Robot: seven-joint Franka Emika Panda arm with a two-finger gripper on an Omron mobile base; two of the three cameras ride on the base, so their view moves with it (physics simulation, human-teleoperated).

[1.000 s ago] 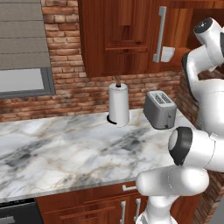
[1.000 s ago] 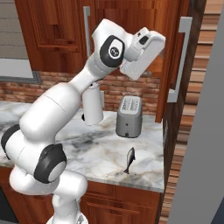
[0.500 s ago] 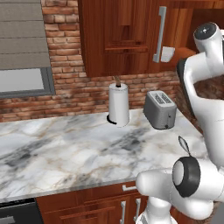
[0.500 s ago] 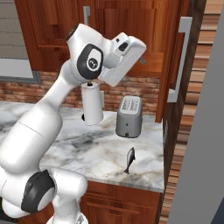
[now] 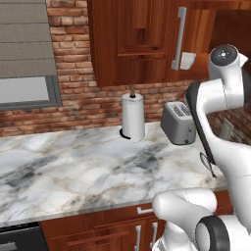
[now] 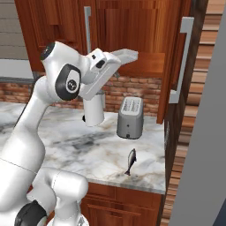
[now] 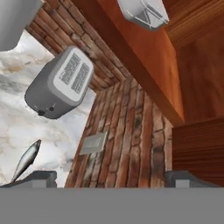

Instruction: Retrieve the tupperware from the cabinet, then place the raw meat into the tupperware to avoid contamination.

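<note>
Even, bright rendered light, no glare. No shadows sat under the toaster (image 6: 129, 117) and paper-towel roll (image 5: 133, 117). Hand view was slightly blurry and blocky.

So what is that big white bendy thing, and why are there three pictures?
It is a robot arm in a pretend computer kitchen. Two pictures come from cameras behind it, one on its left and one on its right. The third comes from a camera on its hand, looking past its end effector, which is open and holds nothing. On the marble counter stand a paper-towel roll and a toaster, and a little raw fish lies near the edge. Up in the open cabinet sits a pale tupperware.
</note>
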